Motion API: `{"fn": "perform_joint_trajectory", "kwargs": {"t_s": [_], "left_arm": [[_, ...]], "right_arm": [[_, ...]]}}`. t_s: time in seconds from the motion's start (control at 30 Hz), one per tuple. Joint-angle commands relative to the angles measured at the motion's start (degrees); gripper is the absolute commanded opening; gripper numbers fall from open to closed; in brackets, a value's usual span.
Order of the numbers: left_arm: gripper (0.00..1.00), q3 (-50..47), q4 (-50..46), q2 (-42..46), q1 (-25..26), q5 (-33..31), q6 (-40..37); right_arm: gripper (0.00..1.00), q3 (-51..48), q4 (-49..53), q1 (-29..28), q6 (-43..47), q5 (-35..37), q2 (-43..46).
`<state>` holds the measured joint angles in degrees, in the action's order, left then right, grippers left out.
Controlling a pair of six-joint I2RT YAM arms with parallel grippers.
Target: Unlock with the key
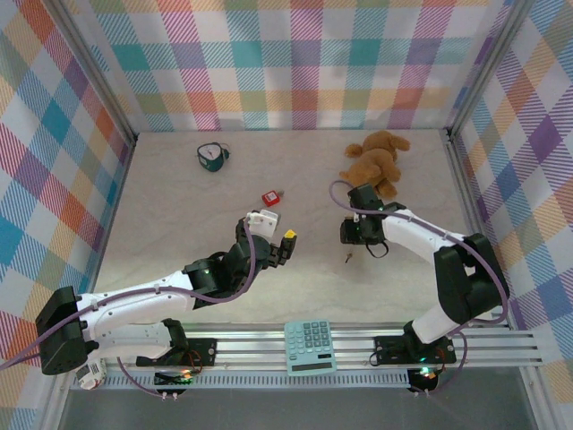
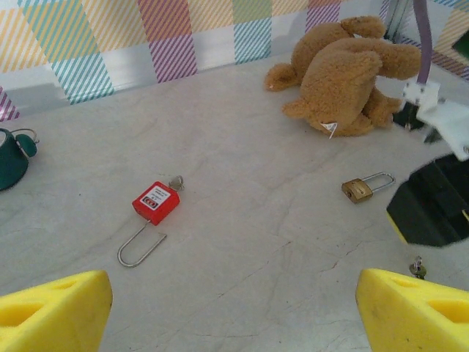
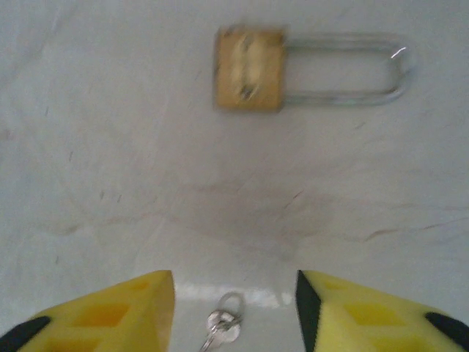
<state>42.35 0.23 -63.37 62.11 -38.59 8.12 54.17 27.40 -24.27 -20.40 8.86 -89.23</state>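
Left gripper (image 2: 233,290): fingers are spread wide, nothing is held, and it is raised above the table (image 1: 179,224). Right gripper (image 3: 234,286): fingers are parted low over the table, nothing is clamped. The key (image 3: 223,328) on its small ring is seen lying flat on the table in the gap between the right fingers, touched by neither. The brass padlock (image 3: 249,67) is laid on its side just beyond the key, both shackle legs seated in the body. A red padlock (image 2: 155,203) is laid near the table centre, well apart from the brass one. A teddy bear (image 2: 344,73) is placed behind the right gripper. A calculator (image 1: 310,348) is set on the rail between the arm bases.
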Motion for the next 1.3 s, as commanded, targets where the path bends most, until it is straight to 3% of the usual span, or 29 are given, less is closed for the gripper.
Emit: {"fn": "perform_joint_trajectory", "kwargs": {"t_s": [0.0, 0.2, 0.37, 0.77, 1.0, 1.27], "left_arm": [[0.86, 1.81, 0.11, -0.10, -0.40, -0.24, 0.03], [0.86, 1.42, -0.77, 1.63, -0.41, -0.87, 0.04], [0.86, -0.29, -1.11, 4.23, -0.41, -1.37, 0.44], [0.86, -1.21, -1.53, 6.48, -0.41, -2.57, -0.77], [0.86, -2.23, -1.54, 7.30, -0.41, -2.52, -0.26], [0.85, -2.67, -4.53, 11.80, -0.41, -5.49, -0.21]], "right_arm": [[0.53, 6.92, 0.83, 0.74, -0.94, 6.69, -4.05], [0.53, 18.59, 5.48, 0.73, 2.18, 7.46, -15.66], [0.51, 21.33, 6.17, 0.65, 1.80, 8.67, -20.11], [0.30, 19.28, 5.76, -1.88, 1.17, 6.39, -21.35], [0.28, 15.87, 4.19, -7.50, -1.84, 3.01, -17.42], [0.28, 20.69, -2.84, -22.01, 3.68, -4.38, -20.86]]}}
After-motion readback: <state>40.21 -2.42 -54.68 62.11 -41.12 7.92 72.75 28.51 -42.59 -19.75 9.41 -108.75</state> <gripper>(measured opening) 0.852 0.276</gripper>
